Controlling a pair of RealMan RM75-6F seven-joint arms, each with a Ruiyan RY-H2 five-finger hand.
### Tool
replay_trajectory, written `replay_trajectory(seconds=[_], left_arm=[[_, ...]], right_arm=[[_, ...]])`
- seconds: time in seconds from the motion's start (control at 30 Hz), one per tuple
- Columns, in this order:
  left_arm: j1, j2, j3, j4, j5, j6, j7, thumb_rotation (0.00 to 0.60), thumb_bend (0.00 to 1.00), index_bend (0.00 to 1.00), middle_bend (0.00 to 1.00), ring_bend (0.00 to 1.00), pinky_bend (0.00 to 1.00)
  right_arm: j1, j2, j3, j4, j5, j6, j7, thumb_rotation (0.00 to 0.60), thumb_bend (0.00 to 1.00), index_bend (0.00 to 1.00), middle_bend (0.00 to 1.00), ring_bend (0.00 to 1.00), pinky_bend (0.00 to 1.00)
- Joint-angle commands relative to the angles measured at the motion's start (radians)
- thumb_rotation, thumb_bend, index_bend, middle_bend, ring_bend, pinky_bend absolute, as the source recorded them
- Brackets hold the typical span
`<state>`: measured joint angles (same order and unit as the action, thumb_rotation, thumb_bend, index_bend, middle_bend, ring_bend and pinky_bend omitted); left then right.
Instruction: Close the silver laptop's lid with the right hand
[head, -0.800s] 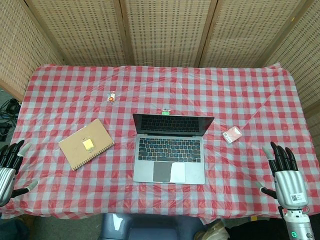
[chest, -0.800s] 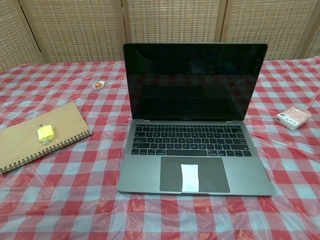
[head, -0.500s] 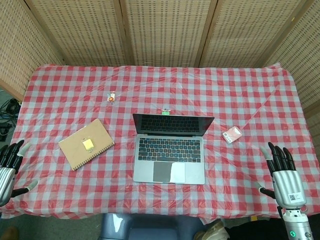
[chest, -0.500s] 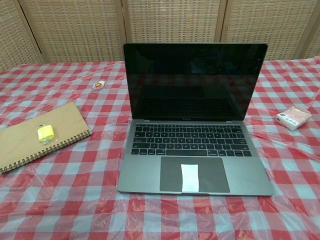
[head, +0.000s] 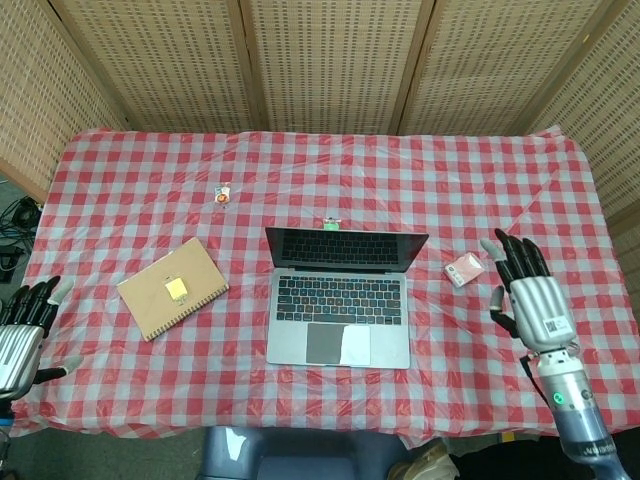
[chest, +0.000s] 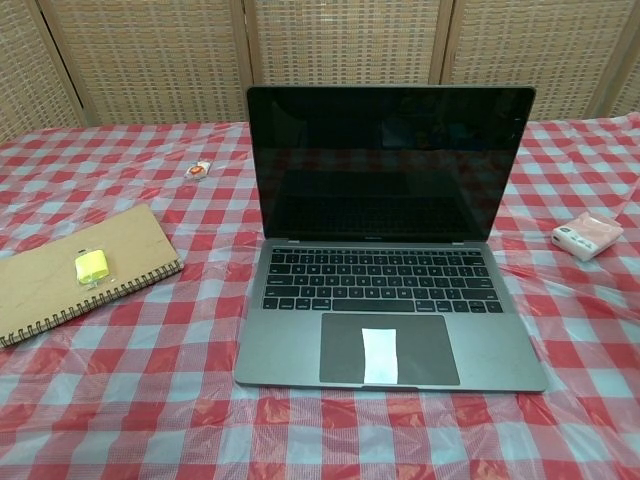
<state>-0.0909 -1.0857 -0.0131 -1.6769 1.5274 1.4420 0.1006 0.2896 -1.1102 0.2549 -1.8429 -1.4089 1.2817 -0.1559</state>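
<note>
The silver laptop (head: 340, 295) (chest: 385, 270) stands open in the middle of the checked table, its dark screen upright and facing me. My right hand (head: 528, 292) hovers to the right of the laptop, palm down with fingers spread, holding nothing, just right of a small pink box (head: 463, 269). My left hand (head: 22, 335) stays at the table's near left edge, fingers apart and empty. Neither hand shows in the chest view.
A brown spiral notebook (head: 172, 287) (chest: 75, 272) with a yellow item on it lies left of the laptop. The pink box (chest: 587, 235) sits right of it. A small orange-and-white object (head: 223, 193) (chest: 200, 170) lies farther back left. Wicker screens close off the back.
My right hand has risen from the table's near right edge and moved forward and slightly left, toward the pink box. The left hand shifted only slightly. The laptop is unchanged.
</note>
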Motion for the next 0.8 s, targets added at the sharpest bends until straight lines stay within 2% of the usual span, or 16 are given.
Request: replay_trajectory(seconds=[0.03, 0.13, 0.37, 0.6, 0.8], left_arm=[[-0.010, -0.006, -0.010, 0.004, -0.023, -0.018, 0.009, 0.600, 0.00, 0.00, 0.00, 0.00, 0.00], [-0.017, -0.011, -0.017, 0.009, -0.049, -0.035, 0.016, 0.600, 0.00, 0.00, 0.00, 0.00, 0.00], [-0.029, -0.018, -0.027, 0.019, -0.093, -0.065, 0.025, 0.600, 0.00, 0.00, 0.00, 0.00, 0.00], [-0.035, -0.021, -0.030, 0.022, -0.108, -0.077, 0.029, 0.600, 0.00, 0.00, 0.00, 0.00, 0.00], [-0.037, -0.021, -0.028, 0.022, -0.109, -0.077, 0.029, 0.600, 0.00, 0.00, 0.00, 0.00, 0.00]], right_arm=[[0.169, 0.026, 0.127, -0.066, 0.214, -0.176, -0.081, 0.600, 1.00, 0.11, 0.10, 0.01, 0.05], [0.256, -0.013, 0.157, -0.042, 0.321, -0.248, -0.133, 0.600, 1.00, 0.14, 0.14, 0.03, 0.11], [0.426, -0.077, 0.178, -0.008, 0.553, -0.380, -0.216, 0.600, 1.00, 0.19, 0.21, 0.11, 0.20], [0.546, -0.131, 0.150, 0.007, 0.710, -0.364, -0.342, 0.600, 1.00, 0.25, 0.27, 0.19, 0.27], [0.603, -0.156, 0.128, -0.002, 0.804, -0.341, -0.387, 0.600, 1.00, 0.28, 0.34, 0.24, 0.30]])
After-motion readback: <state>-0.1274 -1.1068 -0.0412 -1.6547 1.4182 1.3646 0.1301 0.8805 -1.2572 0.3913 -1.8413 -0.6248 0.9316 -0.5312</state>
